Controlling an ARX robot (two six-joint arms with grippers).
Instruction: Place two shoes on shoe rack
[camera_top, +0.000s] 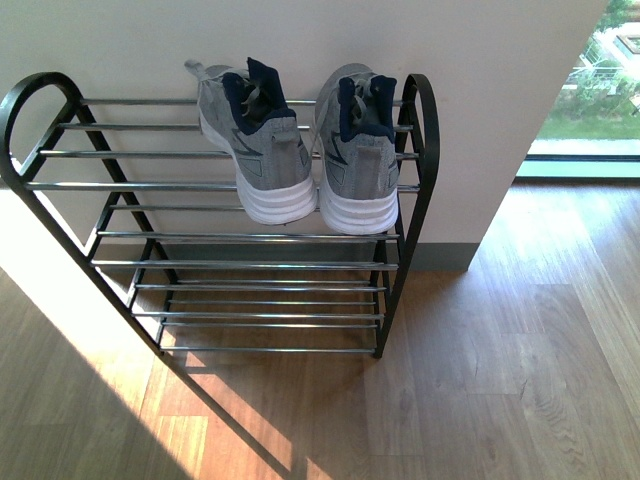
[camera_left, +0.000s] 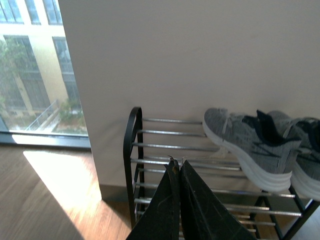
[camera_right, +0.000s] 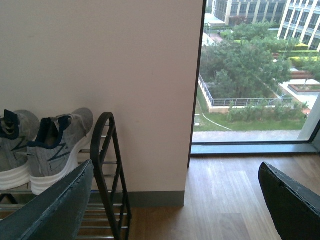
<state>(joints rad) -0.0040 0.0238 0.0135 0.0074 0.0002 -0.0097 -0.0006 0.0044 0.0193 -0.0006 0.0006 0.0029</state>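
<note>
Left gripper (camera_left: 177, 164): pressed together, empty; shoe rack (camera_left: 132, 150) just ahead
Right gripper (camera_right: 175, 170): spread wide, empty; sneakers (camera_right: 60, 142) beyond one finger

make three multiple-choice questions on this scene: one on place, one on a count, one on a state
1. Where on the rack are the sneakers?
A. lowest tier
B. middle tier, left end
C. top tier, right end

2. How many sneakers are on it?
A. one
B. two
C. four

3. How is the right gripper?
A. open, holding nothing
B. shut on a sneaker
C. shut on a rod

Answers:
1 C: the front view shows both on the top rods, next to the right side frame.
2 B: a pair stands side by side, with no other shoe in view.
3 A: in the right wrist view its fingers stand wide apart with nothing between them.
</note>
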